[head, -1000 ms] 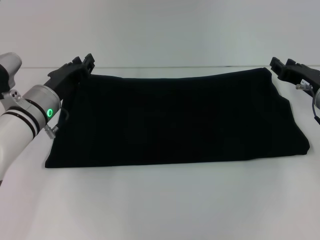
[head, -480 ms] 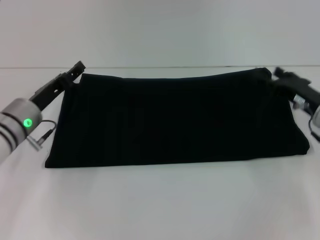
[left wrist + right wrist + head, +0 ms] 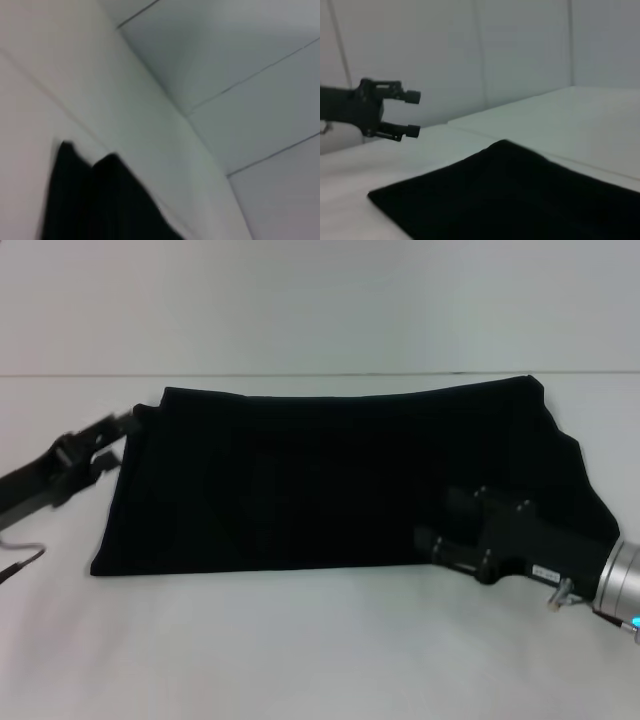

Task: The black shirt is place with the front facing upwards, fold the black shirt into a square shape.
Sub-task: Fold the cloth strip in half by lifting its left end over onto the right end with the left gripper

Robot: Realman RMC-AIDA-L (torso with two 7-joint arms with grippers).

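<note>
The black shirt [image 3: 340, 480] lies flat on the white table as a wide folded rectangle, with no lettering showing. My left gripper [image 3: 118, 432] hovers just off the shirt's far left corner, clear of the cloth. The right wrist view shows this left gripper [image 3: 412, 113] open with nothing between its fingers, beyond a corner of the shirt [image 3: 520, 195]. My right gripper [image 3: 437, 522] is low over the shirt's near right part, pointing left across it. The left wrist view catches only a dark edge of the shirt [image 3: 95, 200].
The white table [image 3: 300, 640] spreads wide in front of the shirt and to both sides. A pale panelled wall [image 3: 320, 300] stands behind the table's far edge. A thin cable [image 3: 20, 558] trails from the left arm near the table's left side.
The left gripper has drawn back to the left and nearer me, away from the far left corner. The right gripper has swung from the far right corner to the near right part. The shirt lies unchanged.
</note>
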